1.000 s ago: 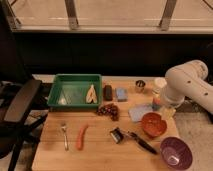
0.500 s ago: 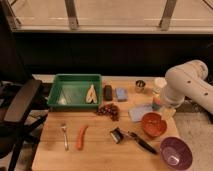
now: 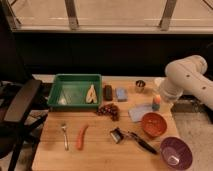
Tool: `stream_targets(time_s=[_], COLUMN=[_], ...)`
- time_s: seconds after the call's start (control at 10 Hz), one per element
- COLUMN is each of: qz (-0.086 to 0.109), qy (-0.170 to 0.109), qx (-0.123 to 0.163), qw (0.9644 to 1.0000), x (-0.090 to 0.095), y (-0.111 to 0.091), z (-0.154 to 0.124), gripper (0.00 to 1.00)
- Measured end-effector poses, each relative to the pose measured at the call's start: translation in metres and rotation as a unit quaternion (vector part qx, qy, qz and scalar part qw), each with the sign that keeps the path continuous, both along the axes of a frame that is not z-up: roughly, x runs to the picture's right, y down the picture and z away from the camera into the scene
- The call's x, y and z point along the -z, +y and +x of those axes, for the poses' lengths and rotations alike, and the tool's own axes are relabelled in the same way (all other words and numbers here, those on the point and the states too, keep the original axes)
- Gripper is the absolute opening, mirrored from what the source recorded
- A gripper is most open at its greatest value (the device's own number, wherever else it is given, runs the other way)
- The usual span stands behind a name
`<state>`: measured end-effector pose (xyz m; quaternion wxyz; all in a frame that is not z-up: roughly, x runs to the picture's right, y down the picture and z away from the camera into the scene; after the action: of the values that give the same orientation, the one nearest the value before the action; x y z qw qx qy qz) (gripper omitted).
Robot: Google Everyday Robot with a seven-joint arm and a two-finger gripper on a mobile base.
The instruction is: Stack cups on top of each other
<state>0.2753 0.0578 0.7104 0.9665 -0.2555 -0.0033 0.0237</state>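
Gripper hidden behind arm (image 3: 187,80); whitish cup (image 3: 158,81) partly covered, near silver cup (image 3: 140,85).

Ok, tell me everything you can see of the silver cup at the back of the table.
The silver cup is small and shiny, apparently metal, with a dark inside. It stands upright, mouth up, on the wooden table near the back edge, just right of a blue block and apart from it. Nothing appears to touch it but the table. The gripper, at the low end of the white arm, is to its right, clear of the cup.
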Motion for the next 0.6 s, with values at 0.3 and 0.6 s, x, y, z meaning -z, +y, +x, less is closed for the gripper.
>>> stream_targets(time_s=[0.3, 0.6], qz=[0.013, 0.013], qy=[-0.021, -0.058], qx=[-0.011, -0.017], qw=[0.9996, 0.9981], x=[-0.049, -0.085], y=[-0.062, -0.107], z=[-0.025, -0.059], gripper=[0.65, 0.65])
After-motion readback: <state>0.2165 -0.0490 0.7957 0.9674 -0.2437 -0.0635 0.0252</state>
